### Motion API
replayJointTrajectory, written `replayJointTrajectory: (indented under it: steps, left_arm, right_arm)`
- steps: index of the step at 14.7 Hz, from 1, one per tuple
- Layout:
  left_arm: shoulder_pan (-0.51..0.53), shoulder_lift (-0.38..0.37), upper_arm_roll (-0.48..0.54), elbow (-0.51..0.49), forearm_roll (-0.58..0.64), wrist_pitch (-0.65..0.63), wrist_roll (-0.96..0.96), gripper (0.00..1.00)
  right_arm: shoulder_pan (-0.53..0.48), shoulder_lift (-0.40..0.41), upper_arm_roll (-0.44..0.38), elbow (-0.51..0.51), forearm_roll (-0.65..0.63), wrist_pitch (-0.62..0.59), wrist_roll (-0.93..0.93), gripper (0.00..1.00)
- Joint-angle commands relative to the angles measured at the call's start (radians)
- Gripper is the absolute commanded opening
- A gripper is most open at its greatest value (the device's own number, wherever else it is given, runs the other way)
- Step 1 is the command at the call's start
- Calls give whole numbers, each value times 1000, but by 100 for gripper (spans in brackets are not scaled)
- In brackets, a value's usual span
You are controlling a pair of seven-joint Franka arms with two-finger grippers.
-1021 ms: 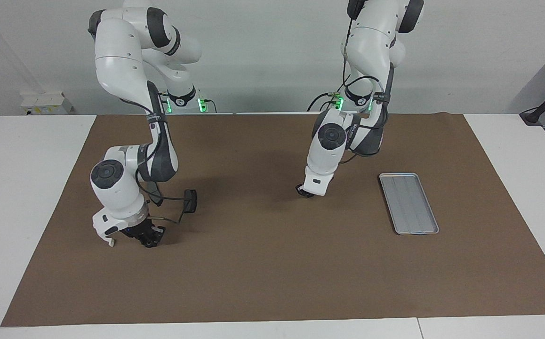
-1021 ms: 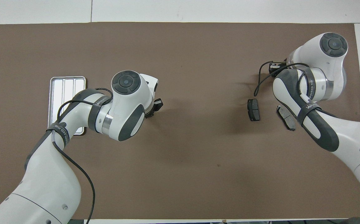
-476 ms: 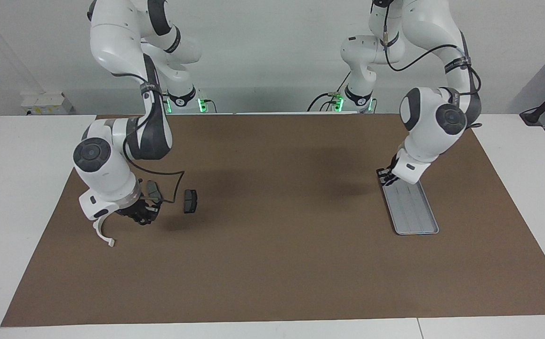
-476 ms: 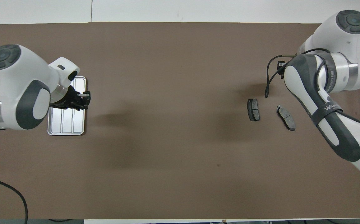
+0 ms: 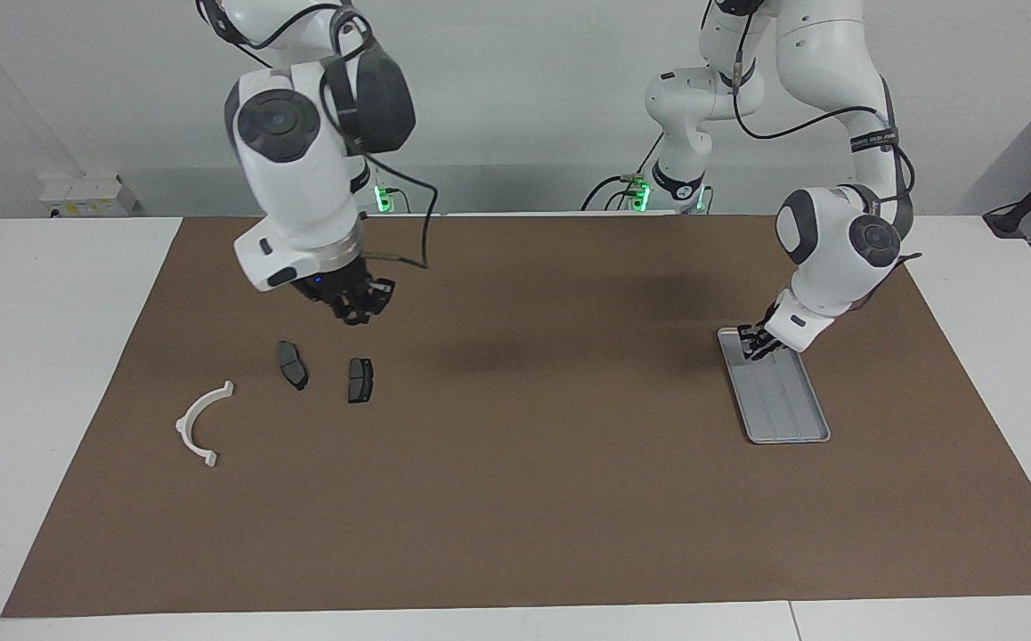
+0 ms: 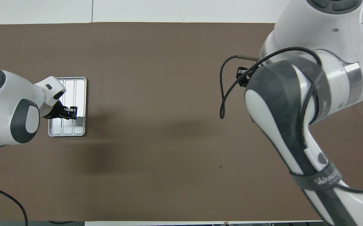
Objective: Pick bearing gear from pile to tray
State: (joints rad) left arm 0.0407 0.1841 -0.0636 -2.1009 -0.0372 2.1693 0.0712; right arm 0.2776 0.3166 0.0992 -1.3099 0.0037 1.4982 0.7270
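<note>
Left claw point(image 5: 754, 345) first: you'll find it low over the tray's point(image 5: 787, 401) robot-side end; whether a small part sits between its fingertips can't be told. That tray lies at the left arm's end of the brown mat point(image 5: 533, 499). Your right claw point(image 5: 357, 307) hangs raised above the mat at the right arm's end, and you cannot tell how its fingers stand. Under it and a little farther from the robots lie the two dark brake-pad pieces point(image 5: 292, 364) point(image 5: 360, 379), side by side but apart, with the white half-ring bracket point(image 5: 199, 425) farther out toward the mat's edge. Around the mat you see the white surface point(image 5: 44, 356), and at the robots' end a pale wall point(image 5: 515, 89).
</note>
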Motion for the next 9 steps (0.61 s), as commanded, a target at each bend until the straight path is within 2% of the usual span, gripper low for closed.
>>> replayJointTrajectory:
  steps: [1,5,9]
  left_arm:
    - [63,-51,-4,-60,6,32,113,0]
    - [70,-51,-5,-77,5,47,114,0]
    - [59,-41,-5,-85,5,76,88,0]
  right_arm:
    - [92,16,-1,12,65,71,275,0]
    - [224,74,5,-23,70,226,503,0]
    - [271,133,5,-126,61,402,562,0]
